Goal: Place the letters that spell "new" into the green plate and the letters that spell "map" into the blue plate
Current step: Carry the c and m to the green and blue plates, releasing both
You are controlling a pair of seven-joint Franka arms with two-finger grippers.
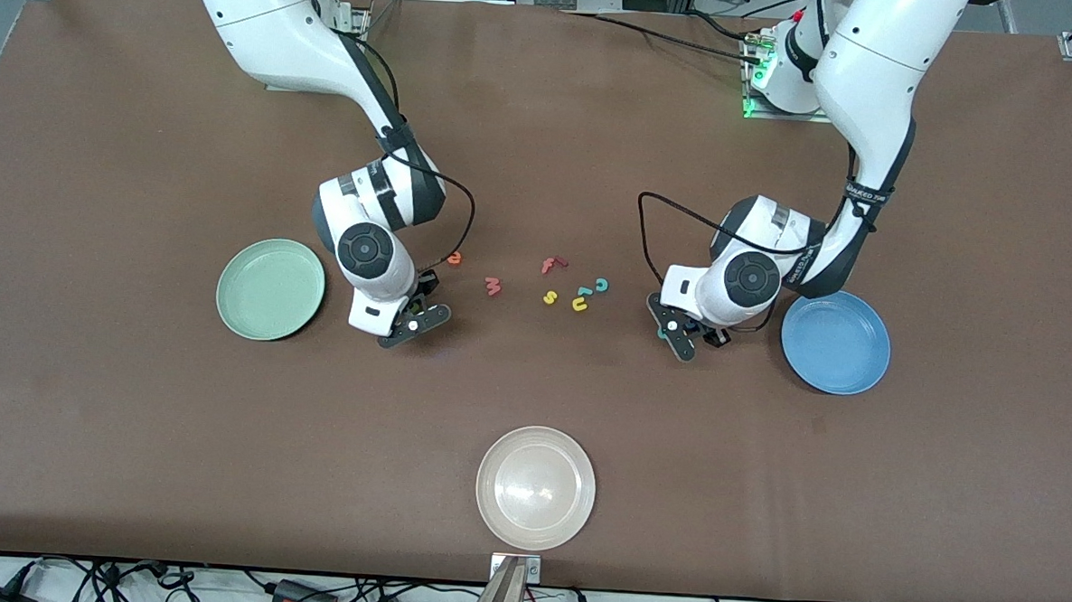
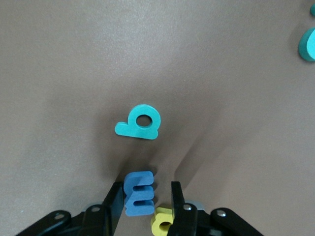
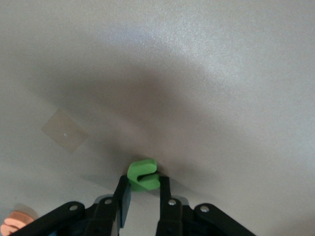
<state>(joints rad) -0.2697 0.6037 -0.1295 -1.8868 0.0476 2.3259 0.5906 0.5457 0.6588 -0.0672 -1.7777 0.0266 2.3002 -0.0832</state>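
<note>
Front view is showing the brown table (image 1: 132, 428) carrying 3 round plates: the green plate (image 1: 270, 288) is lying toward the right arm's end, the blue plate (image 1: 835, 341) toward the left arm's end, and a whitish-beige plate (image 1: 536, 487) is sitting nearest the front camera, between the 2 arms.

The right gripper (image 1: 416, 318) is reaching down to the table just beside the green plate, and the left gripper (image 1: 679, 336) is reaching down near the blue plate.

Between the 2 grippers, loose foam letters are lying scattered: the orange e (image 1: 454, 258), the salmon-red w (image 1: 492, 286), a red f (image 1: 550, 264), a yellow s (image 1: 550, 297), a yellow u (image 1: 579, 305) and a teal c (image 1: 601, 285).

In the right wrist view, the right gripper (image 3: 143, 192) is clenching the green n (image 3: 143, 174) between its fingertips, down at the table surface; the orange e (image 3: 15, 223) is showing at the picture's edge.

In the left wrist view, the left gripper (image 2: 146, 196) is standing with its fingers on either side of the blue m (image 2: 138, 193); whether they are squeezing it, I cannot tell. The yellow a (image 2: 163, 222) is lying just beside the m, partly under 1 finger, and the teal p (image 2: 140, 123) is lying flat on the table, apart from the fingertips.
</note>
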